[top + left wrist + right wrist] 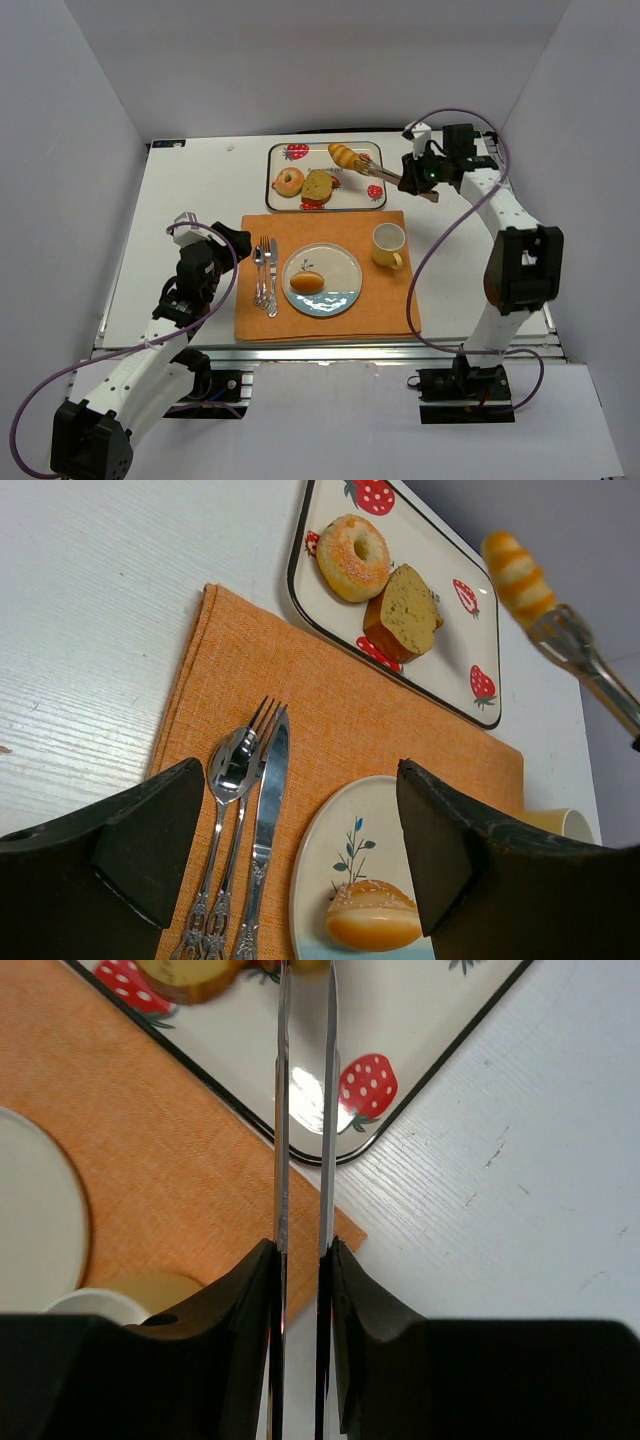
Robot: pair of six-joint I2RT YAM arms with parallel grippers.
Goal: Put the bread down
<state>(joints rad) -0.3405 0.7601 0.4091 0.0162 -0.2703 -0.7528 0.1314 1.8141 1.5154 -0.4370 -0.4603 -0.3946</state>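
Holding | right hand clamped on tongs, tongs pinching striped bread roll, raised above strawberry tray | left hand apart, idle, near-left of tray | done: bun lies on plate, near side of tray | left, likely: bring roll plateward, release

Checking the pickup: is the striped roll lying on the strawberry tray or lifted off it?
Lifted off. The left wrist view shows the striped roll pinched in the tongs, up against the wall, above the tray.
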